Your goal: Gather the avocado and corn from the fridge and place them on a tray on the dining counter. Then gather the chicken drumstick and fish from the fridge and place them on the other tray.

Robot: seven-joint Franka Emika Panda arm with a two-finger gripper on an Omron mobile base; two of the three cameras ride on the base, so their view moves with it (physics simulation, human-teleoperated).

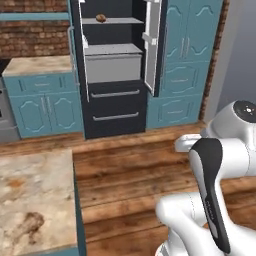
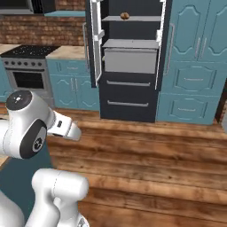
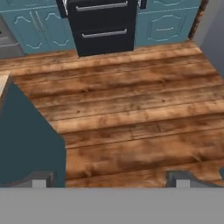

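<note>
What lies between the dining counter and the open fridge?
Bare wooden floor; nothing stands between the dining counter and the fridge, seen in the left base view.

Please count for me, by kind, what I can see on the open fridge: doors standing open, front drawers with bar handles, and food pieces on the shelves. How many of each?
Open fridge doors: 2
Front drawers with bar handles: 2
Food pieces: 1, the chicken drumstick on the top shelf
Total: 5

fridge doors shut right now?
No. In the left base view both upper doors of the fridge stand open, showing pale shelves with the chicken drumstick on the top one.
</note>
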